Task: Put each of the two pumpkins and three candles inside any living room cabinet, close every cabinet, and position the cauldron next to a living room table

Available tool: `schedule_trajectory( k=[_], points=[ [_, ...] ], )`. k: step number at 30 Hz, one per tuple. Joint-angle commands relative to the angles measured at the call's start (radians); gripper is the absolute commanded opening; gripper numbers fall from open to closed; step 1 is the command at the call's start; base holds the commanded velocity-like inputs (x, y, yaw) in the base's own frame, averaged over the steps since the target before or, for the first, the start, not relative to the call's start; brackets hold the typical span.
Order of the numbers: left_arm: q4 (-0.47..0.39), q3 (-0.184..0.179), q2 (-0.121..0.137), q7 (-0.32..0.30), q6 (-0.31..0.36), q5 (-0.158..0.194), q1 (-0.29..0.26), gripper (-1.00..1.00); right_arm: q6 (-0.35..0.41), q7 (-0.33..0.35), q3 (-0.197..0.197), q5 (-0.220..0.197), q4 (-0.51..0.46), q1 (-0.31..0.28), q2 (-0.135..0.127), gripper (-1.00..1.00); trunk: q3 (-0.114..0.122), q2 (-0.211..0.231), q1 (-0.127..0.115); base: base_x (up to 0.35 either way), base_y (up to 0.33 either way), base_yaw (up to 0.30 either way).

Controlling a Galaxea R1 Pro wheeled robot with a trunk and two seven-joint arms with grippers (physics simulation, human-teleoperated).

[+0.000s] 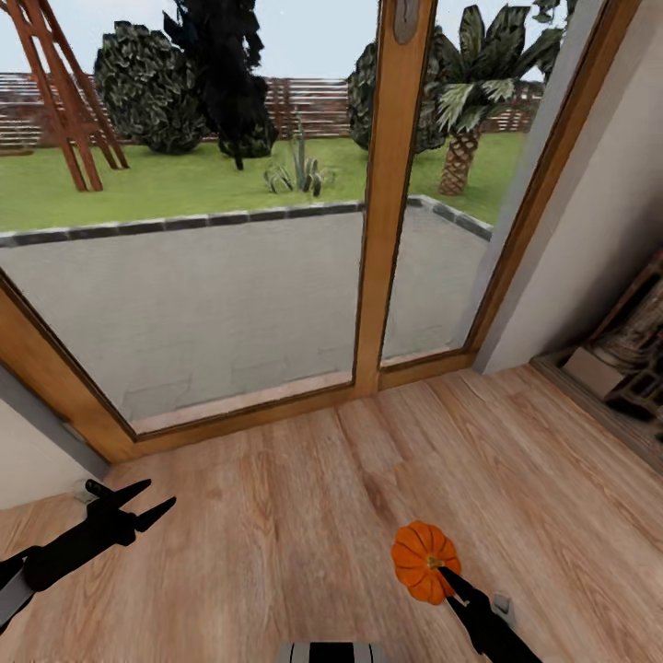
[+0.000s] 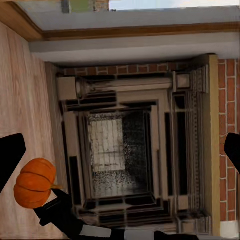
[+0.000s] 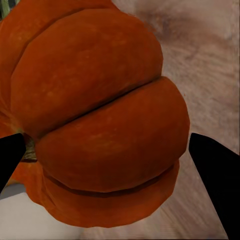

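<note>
Right pincer (image 1: 444, 573): clamped on one pumpkin (image 1: 424, 560), carried above the wood floor (image 1: 304, 516).
Left pincer (image 1: 147, 505): spread, empty.
Progress: early; cabinet unseen, everything yet unstored.

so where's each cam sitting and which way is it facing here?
Head: on the robot's head, looking forward and down over wood floor to a glass door and garden; both arms show, left claw open and empty, right claw on the pumpkin.
Left wrist: on the left arm, facing a brick fireplace; its fingertips at the edges, right arm with pumpkin in view.
Right wrist: on the right arm, close on the pumpkin between its fingertips.
Shared: the pumpkin is in all three views.
</note>
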Motion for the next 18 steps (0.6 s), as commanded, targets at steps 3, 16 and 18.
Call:
schedule_trajectory(
  k=[3,16,18],
  points=[
    [-0.003,-0.007,-0.006,-0.005,0.011,0.000,-0.001,1.00,0.010,0.006,0.002,-0.012,0.001,-0.001,0.000,-1.00,-0.004,0.000,-0.001,-0.237,0.000,-0.210],
    [-0.004,-0.006,-0.008,-0.005,0.013,-0.001,-0.001,1.00,0.012,0.008,0.001,-0.017,0.017,-0.001,-0.001,-1.00,-0.018,0.000,-0.001,-0.217,0.000,-0.215],
    [-0.004,-0.007,-0.008,-0.005,0.013,-0.001,-0.001,1.00,0.011,0.008,0.001,-0.018,0.024,-0.001,-0.001,-1.00,-0.021,0.000,-0.001,-0.224,0.000,-0.221]
  ],
)
